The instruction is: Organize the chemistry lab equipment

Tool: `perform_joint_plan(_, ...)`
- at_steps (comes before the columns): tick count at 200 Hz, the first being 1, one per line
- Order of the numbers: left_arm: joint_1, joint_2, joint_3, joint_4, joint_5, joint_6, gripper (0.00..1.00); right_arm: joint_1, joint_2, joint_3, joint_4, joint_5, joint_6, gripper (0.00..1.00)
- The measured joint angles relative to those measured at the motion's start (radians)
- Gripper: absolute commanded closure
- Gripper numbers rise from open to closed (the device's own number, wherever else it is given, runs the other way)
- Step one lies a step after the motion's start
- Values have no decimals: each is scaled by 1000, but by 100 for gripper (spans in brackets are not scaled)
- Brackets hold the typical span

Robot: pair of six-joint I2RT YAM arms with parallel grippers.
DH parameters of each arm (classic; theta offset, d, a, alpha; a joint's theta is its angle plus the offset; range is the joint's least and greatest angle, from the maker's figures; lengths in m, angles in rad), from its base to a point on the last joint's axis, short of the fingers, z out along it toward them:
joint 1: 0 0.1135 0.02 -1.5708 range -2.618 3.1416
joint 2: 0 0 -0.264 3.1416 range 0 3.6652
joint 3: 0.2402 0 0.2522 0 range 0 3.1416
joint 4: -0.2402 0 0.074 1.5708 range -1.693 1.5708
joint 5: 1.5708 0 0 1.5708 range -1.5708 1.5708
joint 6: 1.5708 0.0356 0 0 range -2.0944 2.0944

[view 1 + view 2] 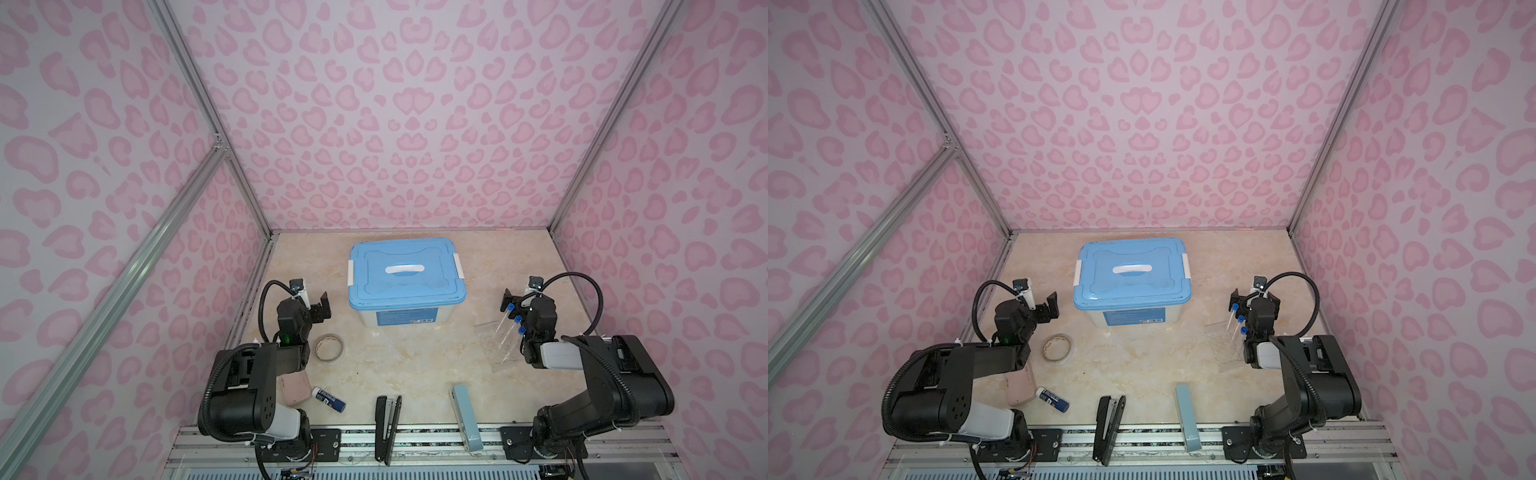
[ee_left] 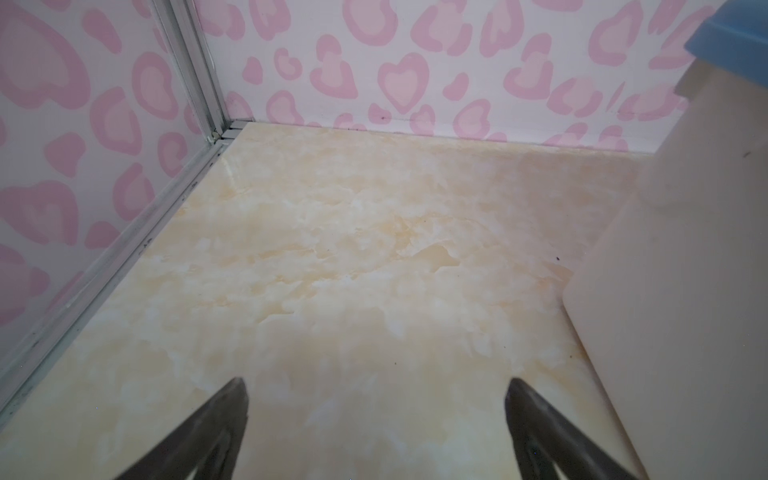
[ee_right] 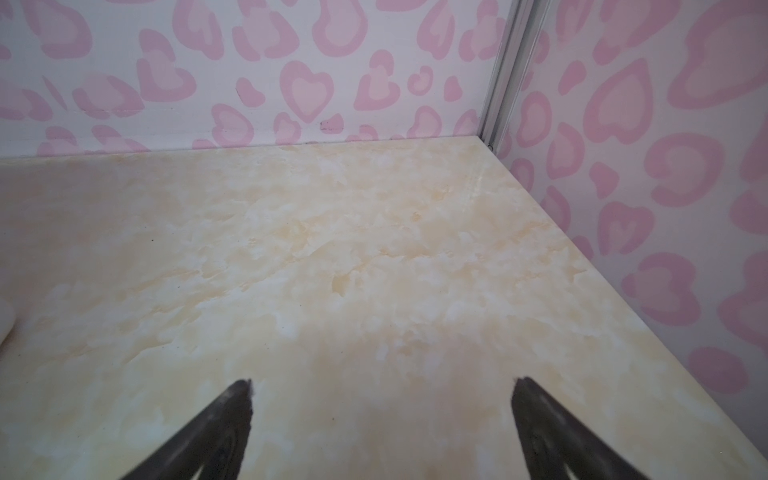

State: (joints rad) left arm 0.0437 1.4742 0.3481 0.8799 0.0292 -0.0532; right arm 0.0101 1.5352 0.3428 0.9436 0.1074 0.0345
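Both sets of fingers are spread wide with nothing held. The left fingers (image 2: 224, 424) are hung over bare bench (image 2: 353, 249) just beside the blue-lidded box (image 2: 685, 291), and the right fingers (image 3: 228, 419) over bare bench near a back corner.

Three blue-capped tubes (image 1: 518, 320) are seen tilted in a clear rack (image 1: 492, 347), right up against the right arm. No other labware can be spotted and the box lid (image 1: 405, 274) is shut, so whether it's barely started or nearly done can't be told tbh.

Decent open room is found mid-bench. The near edge is cluttered by a tape roll (image 1: 329, 348), glue stick (image 1: 329, 400), black stapler (image 1: 388, 428) and pale-blue stapler (image 1: 465, 411), and both arms are hemmed in by the side walls.
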Motion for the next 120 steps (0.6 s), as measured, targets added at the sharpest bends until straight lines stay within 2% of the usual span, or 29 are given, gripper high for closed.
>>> perform_joint_plan(120,-6,2,-1,20,-11,1,3,2,0,1,-6,4,-1,2)
